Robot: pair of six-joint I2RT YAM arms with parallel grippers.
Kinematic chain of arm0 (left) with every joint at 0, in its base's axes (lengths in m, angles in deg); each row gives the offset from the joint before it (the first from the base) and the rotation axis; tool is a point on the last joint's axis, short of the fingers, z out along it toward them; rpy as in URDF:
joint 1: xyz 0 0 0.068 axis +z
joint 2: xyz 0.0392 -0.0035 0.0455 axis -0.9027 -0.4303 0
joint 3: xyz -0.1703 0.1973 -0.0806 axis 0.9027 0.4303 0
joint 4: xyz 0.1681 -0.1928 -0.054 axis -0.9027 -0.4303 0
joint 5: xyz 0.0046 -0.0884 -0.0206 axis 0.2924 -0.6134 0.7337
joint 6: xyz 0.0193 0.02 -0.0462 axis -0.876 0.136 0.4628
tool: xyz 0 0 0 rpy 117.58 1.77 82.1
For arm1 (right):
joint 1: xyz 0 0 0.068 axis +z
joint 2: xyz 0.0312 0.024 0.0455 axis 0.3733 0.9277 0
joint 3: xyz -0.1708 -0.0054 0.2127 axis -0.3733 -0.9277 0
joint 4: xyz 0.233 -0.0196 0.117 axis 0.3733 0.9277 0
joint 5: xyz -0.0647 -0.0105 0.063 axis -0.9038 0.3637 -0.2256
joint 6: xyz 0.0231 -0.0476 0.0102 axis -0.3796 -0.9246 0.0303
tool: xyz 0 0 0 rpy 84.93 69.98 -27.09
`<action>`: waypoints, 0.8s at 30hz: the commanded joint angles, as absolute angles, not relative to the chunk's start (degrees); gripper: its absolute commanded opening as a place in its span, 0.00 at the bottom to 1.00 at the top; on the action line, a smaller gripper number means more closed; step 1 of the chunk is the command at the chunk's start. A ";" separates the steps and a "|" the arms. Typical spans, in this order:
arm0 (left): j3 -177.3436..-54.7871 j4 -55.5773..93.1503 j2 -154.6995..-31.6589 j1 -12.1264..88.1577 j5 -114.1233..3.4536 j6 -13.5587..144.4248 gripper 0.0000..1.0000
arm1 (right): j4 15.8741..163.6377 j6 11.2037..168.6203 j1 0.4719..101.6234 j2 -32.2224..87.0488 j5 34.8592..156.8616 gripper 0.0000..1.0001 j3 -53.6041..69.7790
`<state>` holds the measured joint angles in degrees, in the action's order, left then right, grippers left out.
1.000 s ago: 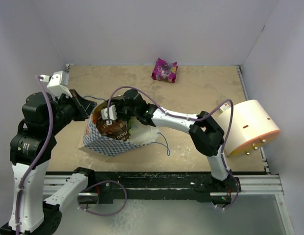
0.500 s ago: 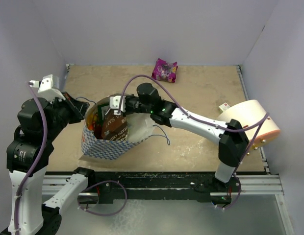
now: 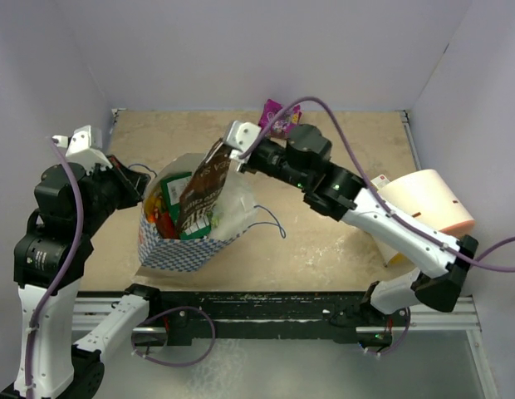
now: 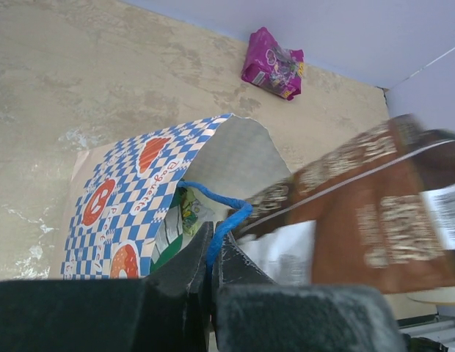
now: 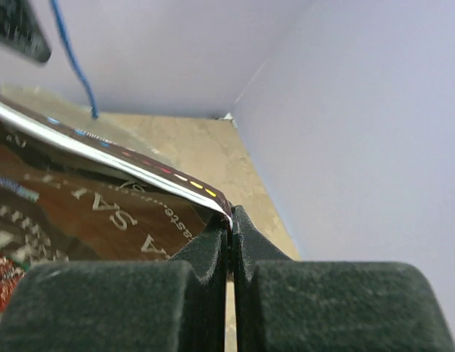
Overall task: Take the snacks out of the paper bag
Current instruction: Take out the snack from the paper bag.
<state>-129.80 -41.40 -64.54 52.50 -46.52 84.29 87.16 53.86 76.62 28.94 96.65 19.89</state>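
The paper bag [image 3: 181,248] stands open at the table's left, checkered band low. My left gripper [image 3: 146,186] is shut on its blue string handle [image 4: 229,214] at the bag's left rim; its tips [image 4: 212,239] pinch the string. My right gripper [image 3: 228,157] is shut on the top corner of a dark brown snack packet [image 3: 201,193], which hangs tilted with its lower end still in the bag's mouth. The same packet [image 5: 95,213] fills the right wrist view, pinched between the right gripper [image 5: 231,217] pads. Green [image 3: 174,192] and red-orange [image 3: 162,214] snacks show inside. A magenta snack [image 4: 272,64] lies on the table at the back.
A large cream-peach cylinder [image 3: 427,213] lies at the right edge, beside my right arm. Lilac walls close the table at the back and both sides. The bag's second string handle [image 3: 272,224] trails on the table to its right.
My right gripper has risen and pulled back to the right, drawing the brown packet up out of the bag. The left gripper keeps hold of the handle, and the bag now stands more upright.
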 commanded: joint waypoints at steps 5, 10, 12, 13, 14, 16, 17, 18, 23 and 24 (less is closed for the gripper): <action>-128.14 -37.00 -64.43 52.47 -45.75 85.51 0.00 | 90.92 56.94 76.68 21.16 80.26 0.00 34.34; -127.83 -36.02 -64.75 52.47 -43.79 84.98 0.00 | 94.02 50.16 76.68 18.93 70.78 0.00 38.12; -128.12 -36.05 -65.11 52.49 -42.95 84.74 0.00 | 94.54 49.49 76.68 17.83 66.89 0.00 38.31; -128.30 -36.12 -65.38 52.50 -42.61 84.52 0.00 | 94.38 48.20 76.63 17.08 64.58 0.00 37.83; -128.49 -36.26 -65.57 52.48 -42.29 84.41 0.00 | 94.23 47.19 76.67 16.39 62.25 0.00 37.26; -128.76 -36.64 -66.07 52.47 -41.78 84.12 0.00 | 93.71 45.36 76.59 14.86 58.13 0.00 34.88; -128.91 -36.81 -66.27 52.47 -41.72 83.98 0.00 | 93.72 44.74 76.59 14.11 56.41 0.00 33.26; -129.15 -36.91 -66.41 52.47 -41.59 83.79 0.00 | 93.73 44.50 76.59 13.42 55.02 0.00 31.43; -129.81 -37.38 -66.60 52.47 -41.00 82.68 0.00 | 94.88 50.36 76.48 9.71 52.08 0.00 19.86; -129.89 -37.63 -66.54 52.52 -40.76 82.52 0.00 | 95.18 51.86 76.43 9.14 51.73 0.00 17.68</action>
<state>-127.58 -40.35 -66.81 52.50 -41.93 84.16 96.38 47.81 76.55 10.67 56.80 23.70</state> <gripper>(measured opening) 0.007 0.011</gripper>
